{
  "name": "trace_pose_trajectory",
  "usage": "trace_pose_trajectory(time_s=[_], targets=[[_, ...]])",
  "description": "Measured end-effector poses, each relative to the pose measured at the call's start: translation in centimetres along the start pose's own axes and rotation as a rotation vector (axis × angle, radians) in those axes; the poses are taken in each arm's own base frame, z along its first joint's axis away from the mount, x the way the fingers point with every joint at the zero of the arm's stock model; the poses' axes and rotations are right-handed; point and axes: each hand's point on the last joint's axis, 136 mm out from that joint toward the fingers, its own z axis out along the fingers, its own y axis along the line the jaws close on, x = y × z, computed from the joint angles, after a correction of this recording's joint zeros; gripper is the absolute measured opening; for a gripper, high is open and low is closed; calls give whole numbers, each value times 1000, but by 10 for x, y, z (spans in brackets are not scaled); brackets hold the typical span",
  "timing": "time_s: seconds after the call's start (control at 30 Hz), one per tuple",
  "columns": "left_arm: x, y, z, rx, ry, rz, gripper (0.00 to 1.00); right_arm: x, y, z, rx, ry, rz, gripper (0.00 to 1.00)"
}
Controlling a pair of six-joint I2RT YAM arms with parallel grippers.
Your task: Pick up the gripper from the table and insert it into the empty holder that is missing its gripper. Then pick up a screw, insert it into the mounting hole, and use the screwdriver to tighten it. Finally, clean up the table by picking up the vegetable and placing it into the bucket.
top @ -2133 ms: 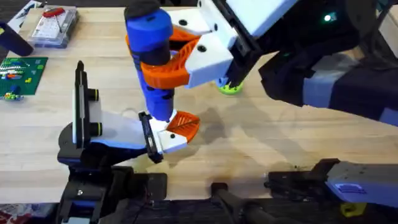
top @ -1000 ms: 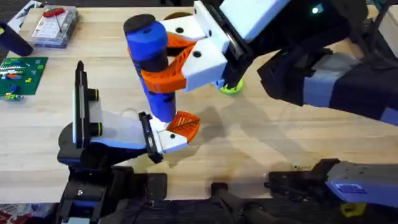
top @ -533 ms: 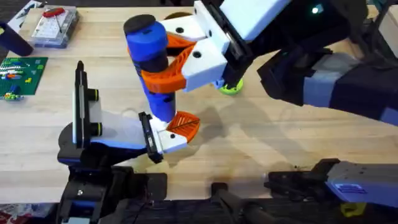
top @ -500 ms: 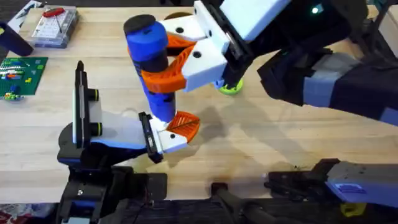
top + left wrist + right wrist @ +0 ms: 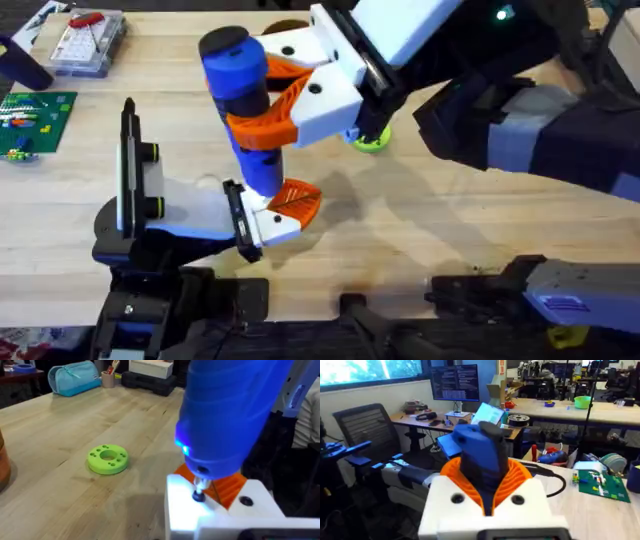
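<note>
A lime green disc [image 5: 108, 458] lies on the wooden table [image 5: 75, 425].

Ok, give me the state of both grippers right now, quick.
Left gripper: cannot be told; it sits low at the screwdriver's tip.
Right gripper: closed on the screwdriver, holding it upright above the table.

Beyond the right gripper [image 5: 268, 100], its large white body hides most of the bucket [image 5: 286, 26], leaving a dark sliver. The lime green disc [image 5: 370, 141] behind that gripper is half covered. Beneath it, the screwdriver [image 5: 243, 110] bit's contact is too small to read.
</note>
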Motion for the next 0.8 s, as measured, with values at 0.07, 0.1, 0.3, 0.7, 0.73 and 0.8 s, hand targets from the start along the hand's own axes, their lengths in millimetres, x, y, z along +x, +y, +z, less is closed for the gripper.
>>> trace_pose_trajectory(time_s=[0.07, 0.1, 0.3, 0.7, 0.73, 0.8], targets=[[0, 0, 0, 0, 0, 0, 15, 0, 0, 0, 0, 0, 0, 42], [0, 0, 0, 0, 0, 0, 15, 0, 0, 0, 0, 0, 0, 42], [0, 0, 0, 1, 0, 0, 15, 2, -1, 0, 3, 4, 12, 41], [0, -1, 0, 3, 0, 0, 15, 2, -1, 0, 3, 5, 11, 41], [0, -1, 0, 3, 0, 0, 15, 2, -1, 0, 4, 5, 11, 41], [0, -1, 0, 5, 0, 0, 15, 2, -1, 0, 4, 5, 12, 41]])
